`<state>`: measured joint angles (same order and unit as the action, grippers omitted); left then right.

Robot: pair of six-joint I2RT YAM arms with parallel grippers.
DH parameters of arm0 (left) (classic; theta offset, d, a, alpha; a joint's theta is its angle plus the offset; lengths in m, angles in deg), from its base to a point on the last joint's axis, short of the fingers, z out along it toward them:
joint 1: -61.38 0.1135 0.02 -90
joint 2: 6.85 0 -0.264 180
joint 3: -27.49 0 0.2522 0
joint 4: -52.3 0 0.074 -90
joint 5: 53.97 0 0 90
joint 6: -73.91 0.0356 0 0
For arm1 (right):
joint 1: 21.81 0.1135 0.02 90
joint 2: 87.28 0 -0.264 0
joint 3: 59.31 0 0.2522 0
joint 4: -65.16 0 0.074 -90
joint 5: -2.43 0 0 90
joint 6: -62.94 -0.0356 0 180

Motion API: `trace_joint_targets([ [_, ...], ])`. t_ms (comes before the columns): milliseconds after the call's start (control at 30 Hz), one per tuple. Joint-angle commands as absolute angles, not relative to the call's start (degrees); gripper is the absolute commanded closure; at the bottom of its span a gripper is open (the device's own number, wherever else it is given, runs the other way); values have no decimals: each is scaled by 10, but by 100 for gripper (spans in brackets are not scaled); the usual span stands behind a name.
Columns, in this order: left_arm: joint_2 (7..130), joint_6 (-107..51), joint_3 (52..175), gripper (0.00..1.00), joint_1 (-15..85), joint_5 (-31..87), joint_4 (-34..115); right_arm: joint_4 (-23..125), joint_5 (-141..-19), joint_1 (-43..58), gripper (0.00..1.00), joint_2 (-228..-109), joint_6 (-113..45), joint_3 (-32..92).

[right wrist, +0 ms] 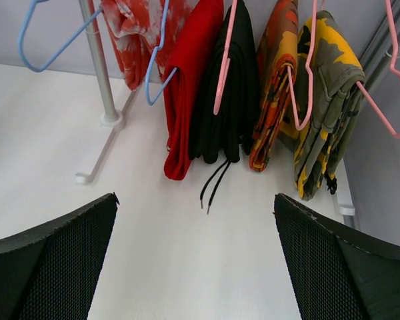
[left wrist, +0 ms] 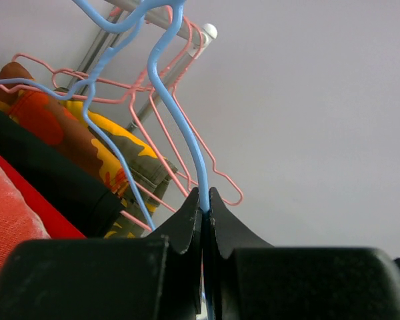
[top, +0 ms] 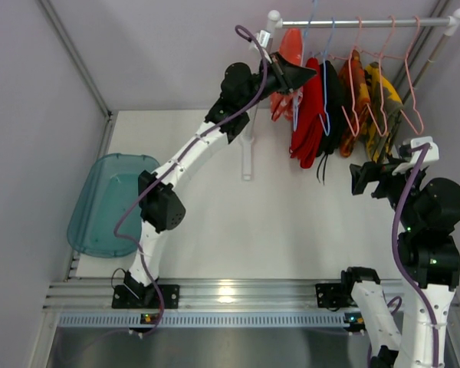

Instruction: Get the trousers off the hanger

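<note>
The left claw (left wrist: 205,202) pinches a blue hanger (left wrist: 185,133) and the right claw (right wrist: 195,198) hangs spread and empty, so steadying the hanger seems in hand; next the right must grasp the red trousers (right wrist: 187,87) draped at the rail (top: 360,23).

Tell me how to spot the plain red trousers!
Look at the metal rail at the back of the table. Second from its left end hang the plain red trousers, between the blotchy orange-red trousers and a black garment. Only they are solid bright red.
</note>
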<state>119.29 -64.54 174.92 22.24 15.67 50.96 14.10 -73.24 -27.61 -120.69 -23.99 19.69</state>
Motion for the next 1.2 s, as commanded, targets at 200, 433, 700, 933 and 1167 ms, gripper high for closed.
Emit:
trace_joint_targets([
  [200,957,-692,1601,100,220,93,633,210,-700,-286,1,-1204,-314,204],
  [433,837,-694,1461,100,201,69,594,240,-641,-286,2,-1210,-387,183],
  [700,753,-629,1336,100,179,76,558,346,-525,-286,4,-1219,-595,142],
  [933,680,-530,1244,100,133,125,533,488,-494,-285,15,-1201,-861,67],
  [1167,670,-484,1220,100,131,142,520,550,-519,-269,22,-1244,-957,100],
])
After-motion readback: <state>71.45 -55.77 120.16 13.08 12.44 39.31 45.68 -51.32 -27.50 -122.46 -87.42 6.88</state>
